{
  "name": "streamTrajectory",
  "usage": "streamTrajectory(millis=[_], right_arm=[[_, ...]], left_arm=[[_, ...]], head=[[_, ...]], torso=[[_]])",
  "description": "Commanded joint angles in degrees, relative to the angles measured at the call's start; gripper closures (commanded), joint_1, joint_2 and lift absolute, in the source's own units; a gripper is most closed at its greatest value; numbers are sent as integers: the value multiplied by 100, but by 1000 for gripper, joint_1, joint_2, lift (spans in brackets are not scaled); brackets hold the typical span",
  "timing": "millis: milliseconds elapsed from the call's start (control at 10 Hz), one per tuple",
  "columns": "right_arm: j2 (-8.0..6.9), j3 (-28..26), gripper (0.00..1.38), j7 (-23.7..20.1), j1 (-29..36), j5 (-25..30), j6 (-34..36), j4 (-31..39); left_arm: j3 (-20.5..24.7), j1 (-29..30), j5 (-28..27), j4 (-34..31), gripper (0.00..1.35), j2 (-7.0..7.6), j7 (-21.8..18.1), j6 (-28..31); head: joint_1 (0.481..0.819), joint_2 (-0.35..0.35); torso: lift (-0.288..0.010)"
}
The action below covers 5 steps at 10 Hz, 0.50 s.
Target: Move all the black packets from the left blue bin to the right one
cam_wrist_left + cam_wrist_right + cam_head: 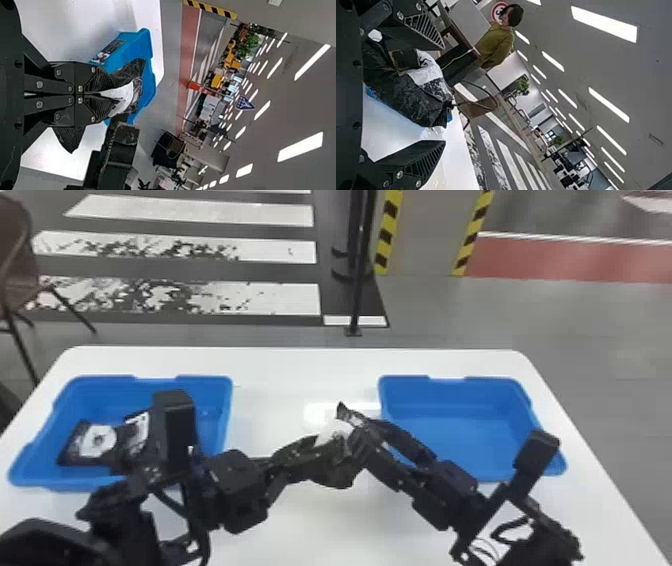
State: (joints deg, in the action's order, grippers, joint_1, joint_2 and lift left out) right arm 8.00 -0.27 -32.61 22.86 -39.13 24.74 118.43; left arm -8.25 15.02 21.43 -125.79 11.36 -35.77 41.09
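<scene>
L gripper (pixel 316 442) clamped tight on blk packet (pixel 341 467), its bulk just past the fingertips & btwn R gripper's (pixel 366 431) wide-spread fingers, w/ another pkt (pixel 98 441) behind L gripper in L bin (pixel 227 400).

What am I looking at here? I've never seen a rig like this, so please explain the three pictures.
This is a robot with two black arms, each ending in a two-fingered gripper. The head picture looks forward and down from its head; the other two come from cameras on its wrists, turned sideways.

On the white table stand two blue bins, a left one and a right one. The left bin holds at least one packet. Between the bins, the left gripper is shut on another black packet. The right gripper is open, the held packet partly between its fingers.
</scene>
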Motion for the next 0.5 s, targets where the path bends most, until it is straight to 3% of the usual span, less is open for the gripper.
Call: streamTrajectory(millis=[0, 100, 300, 400], right_arm=[[17, 72, 358, 0, -78, -52, 1, -24], [17, 164, 823, 0, -121, -257, 1, -178], [-9, 175, 1309, 35, -121, -280, -365, -319], [-27, 175, 1277, 44, -121, -326, -519, -333]], left_arm=[[-20, -11, 5, 0, 1194, 15, 0, 25], [-32, -25, 5, 0, 1194, 15, 0, 25], [-32, -39, 28, 0, 1194, 15, 0, 11], [-32, -39, 51, 0, 1194, 15, 0, -3]], head=[[695, -100], [695, -96], [695, -88], [695, -91]], torso=[[-140], [-140], [-140], [-140]])
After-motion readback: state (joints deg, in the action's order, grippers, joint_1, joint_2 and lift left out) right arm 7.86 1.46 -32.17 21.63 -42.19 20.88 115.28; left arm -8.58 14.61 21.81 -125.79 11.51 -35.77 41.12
